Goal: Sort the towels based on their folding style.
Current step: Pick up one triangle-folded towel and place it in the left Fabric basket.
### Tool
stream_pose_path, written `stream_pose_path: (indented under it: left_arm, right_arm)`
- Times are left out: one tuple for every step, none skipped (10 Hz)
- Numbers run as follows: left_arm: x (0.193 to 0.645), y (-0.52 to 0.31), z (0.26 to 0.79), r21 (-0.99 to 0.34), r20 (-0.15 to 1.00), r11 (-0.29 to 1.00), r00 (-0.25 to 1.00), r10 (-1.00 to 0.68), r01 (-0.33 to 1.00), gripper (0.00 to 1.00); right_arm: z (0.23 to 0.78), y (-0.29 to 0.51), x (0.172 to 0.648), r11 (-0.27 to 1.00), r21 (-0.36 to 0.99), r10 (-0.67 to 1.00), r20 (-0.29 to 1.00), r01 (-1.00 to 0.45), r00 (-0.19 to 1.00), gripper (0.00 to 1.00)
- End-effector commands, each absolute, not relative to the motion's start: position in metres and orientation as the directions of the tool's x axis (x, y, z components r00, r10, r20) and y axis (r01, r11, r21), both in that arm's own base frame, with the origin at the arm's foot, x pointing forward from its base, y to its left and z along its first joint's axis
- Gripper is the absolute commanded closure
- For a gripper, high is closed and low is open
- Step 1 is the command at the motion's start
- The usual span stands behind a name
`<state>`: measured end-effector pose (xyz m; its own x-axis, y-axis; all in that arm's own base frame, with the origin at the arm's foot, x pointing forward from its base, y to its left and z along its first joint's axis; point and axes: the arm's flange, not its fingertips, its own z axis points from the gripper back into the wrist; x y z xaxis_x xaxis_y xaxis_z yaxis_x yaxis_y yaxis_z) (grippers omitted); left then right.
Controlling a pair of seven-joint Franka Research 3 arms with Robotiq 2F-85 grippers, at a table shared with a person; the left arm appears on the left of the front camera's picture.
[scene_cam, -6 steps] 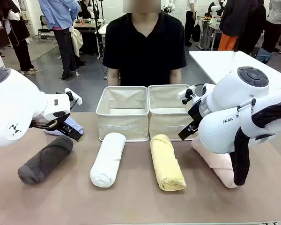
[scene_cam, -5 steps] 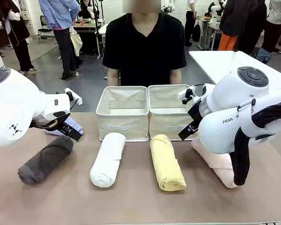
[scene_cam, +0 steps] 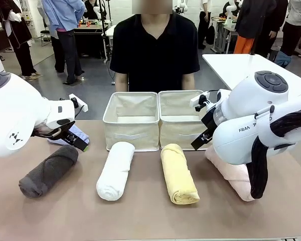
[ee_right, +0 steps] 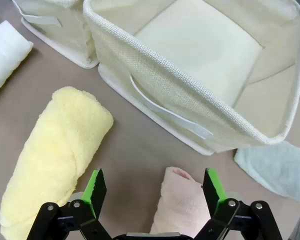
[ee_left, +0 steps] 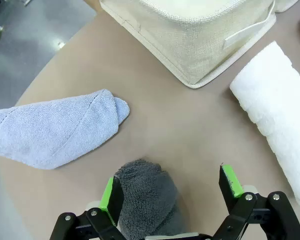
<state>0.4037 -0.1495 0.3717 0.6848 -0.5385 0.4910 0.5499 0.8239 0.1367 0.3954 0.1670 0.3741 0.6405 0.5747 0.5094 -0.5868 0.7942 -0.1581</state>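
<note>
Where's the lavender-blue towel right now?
In the front view the lavender-blue towel lies at the left of the table, partly behind the left gripper, beyond the dark grey roll and left of the left bin.

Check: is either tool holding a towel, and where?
Nothing held. Left tool open over the dark grey rolled terry towel's end; right tool open over the pink rolled terry towel's end.

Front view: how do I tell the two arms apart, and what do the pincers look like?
Both arms are white, rounded shells. The right arm carries black FRA lettering, a dark grey round button pad on top and a black sleeved cable bundle. The left arm shows small black triangle marks. Left pincer and right pincer: black linked fingers, bright green pads.
</note>
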Motion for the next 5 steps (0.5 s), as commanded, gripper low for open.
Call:
stream_pose_path:
  left_arm:
    - [0.4037, -0.1496, 0.3718, 0.137, 0.492, 0.824, 0.684, -0.539, 0.55, 0.0]
    - [0.4037, -0.1496, 0.3718, 0.137, 0.492, 0.824, 0.684, -0.539, 0.55, 0.0]
    - [0.4037, -0.1496, 0.3718, 0.137, 0.492, 0.824, 0.684, -0.539, 0.55, 0.0]
    - [0.4037, -0.1496, 0.3718, 0.137, 0.492, 0.824, 0.684, -0.539, 0.55, 0.0]
    - [0.4037, -0.1496, 0.3718, 0.137, 0.492, 0.824, 0.684, -0.539, 0.55, 0.0]
  right_arm:
    - [0.3741, 0.167, 0.3954, 0.794, -0.158, 0.574, 0.51, -0.587, 0.641, 0.0]
    - [0.3741, 0.167, 0.3954, 0.794, -0.158, 0.574, 0.51, -0.587, 0.641, 0.0]
    - [0.3741, 0.167, 0.3954, 0.794, -0.158, 0.574, 0.51, -0.587, 0.641, 0.0]
    - [0.3741, 0.167, 0.3954, 0.794, -0.158, 0.574, 0.51, -0.587, 0.641, 0.0]
    - [0.3741, 0.167, 0.3954, 0.794, -0.158, 0.574, 0.51, -0.587, 0.641, 0.0]
